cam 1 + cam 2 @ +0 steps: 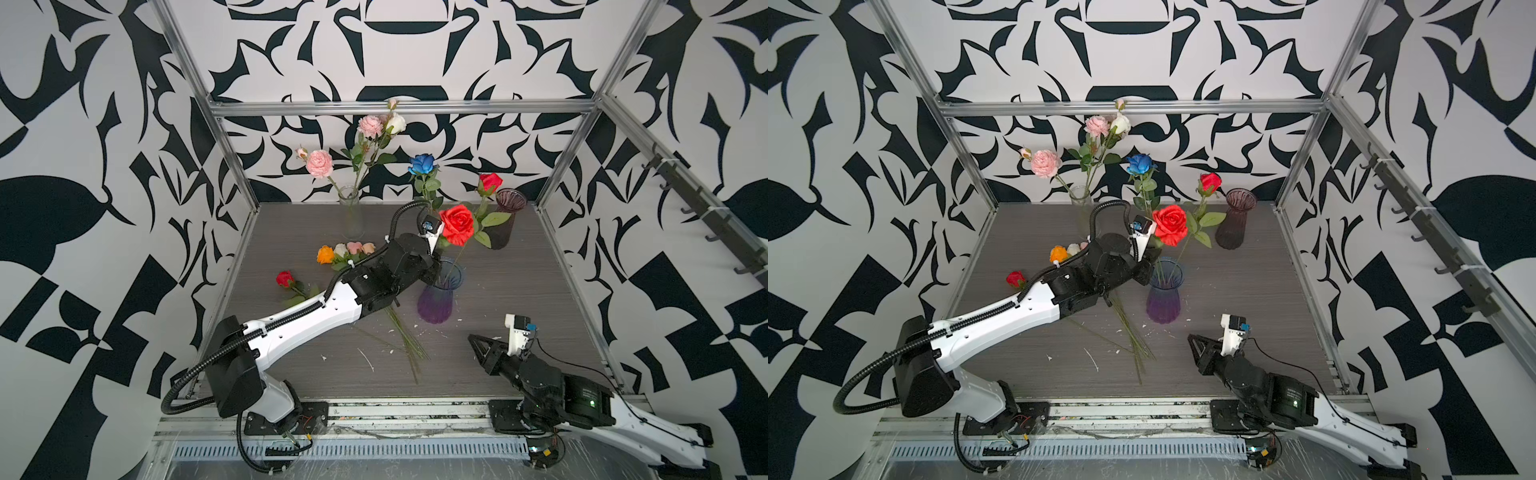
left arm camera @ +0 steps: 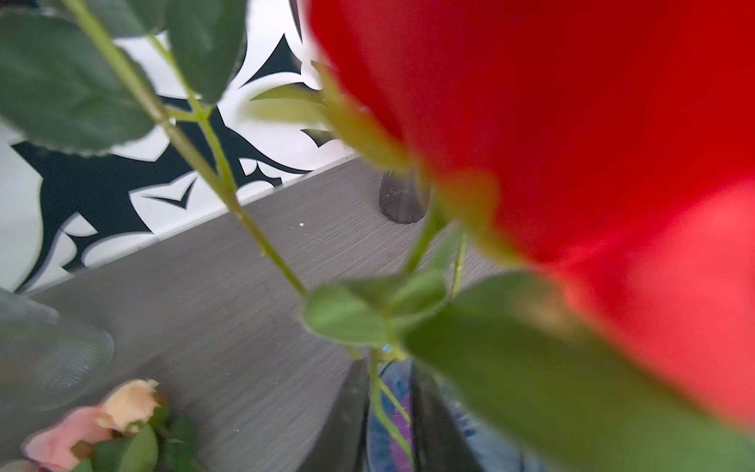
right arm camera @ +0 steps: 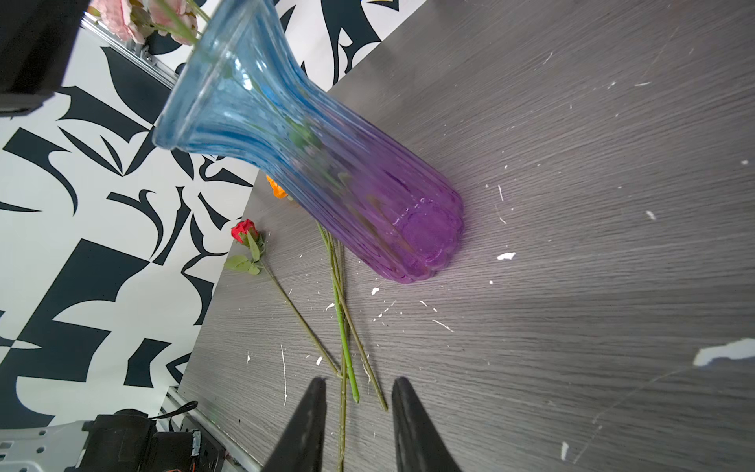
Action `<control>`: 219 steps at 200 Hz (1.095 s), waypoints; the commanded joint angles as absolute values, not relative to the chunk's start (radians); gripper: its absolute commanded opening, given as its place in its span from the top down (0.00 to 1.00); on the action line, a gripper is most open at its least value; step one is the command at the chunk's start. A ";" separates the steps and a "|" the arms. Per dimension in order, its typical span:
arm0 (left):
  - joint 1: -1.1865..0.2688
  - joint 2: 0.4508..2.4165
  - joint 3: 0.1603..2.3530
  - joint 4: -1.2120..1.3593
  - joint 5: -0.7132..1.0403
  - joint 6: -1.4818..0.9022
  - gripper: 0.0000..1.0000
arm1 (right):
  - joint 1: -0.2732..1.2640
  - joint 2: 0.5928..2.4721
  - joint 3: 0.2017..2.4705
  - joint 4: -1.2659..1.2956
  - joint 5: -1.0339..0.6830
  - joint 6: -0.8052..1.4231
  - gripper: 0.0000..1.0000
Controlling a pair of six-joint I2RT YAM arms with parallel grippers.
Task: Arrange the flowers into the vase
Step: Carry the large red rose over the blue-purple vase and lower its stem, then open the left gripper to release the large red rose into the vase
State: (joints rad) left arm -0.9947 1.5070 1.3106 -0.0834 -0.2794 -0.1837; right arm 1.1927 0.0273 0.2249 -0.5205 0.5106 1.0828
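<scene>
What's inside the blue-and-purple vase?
Green stems show inside the blue-and-purple vase; a large red rose and a smaller red rose rise from its mouth. The left arm covers where the blue rose stem ends.

1. Vase (image 1: 435,305): blue rim fading to purple base.
2. Above it: big red rose (image 1: 457,224), small red rose (image 1: 491,181), blue rose (image 1: 420,164).
3. Under it: tabletop (image 1: 519,316), grey wood grain, white flecks.
4. Behind it: walls (image 1: 415,54), black-and-white swirls.
5. Beside it: orange rose (image 1: 325,254), green stems (image 1: 405,340).
</scene>
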 commanded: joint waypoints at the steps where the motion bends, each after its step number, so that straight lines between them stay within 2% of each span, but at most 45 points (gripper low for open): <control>1: -0.997 1.505 1.344 -0.092 -0.249 -0.192 0.68 | 1.193 0.028 0.229 -0.514 0.534 1.086 0.69; 95: -0.997 1.485 1.311 -0.075 -0.247 -0.202 0.66 | 1.193 0.012 0.226 -0.522 0.533 1.089 0.69; 140: -0.996 1.485 1.295 -0.003 -0.130 -0.110 0.56 | 1.193 0.012 0.226 -0.522 0.535 1.090 0.69; 167: -0.942 1.476 1.311 0.010 0.080 -0.031 0.54 | 1.193 0.011 0.226 -0.524 0.534 1.089 0.69; 203: -0.715 1.465 1.316 0.044 0.442 -0.196 0.48 | 1.193 0.009 0.226 -0.527 0.536 1.091 0.69; 219: -0.656 1.463 1.305 0.102 0.574 -0.239 0.47 | 1.193 0.009 0.225 -0.526 0.536 1.092 0.68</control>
State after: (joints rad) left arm -0.7391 1.5043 1.3041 0.0032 0.2844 -0.1459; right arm 1.1927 0.0181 0.2249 -0.5251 0.5114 1.0843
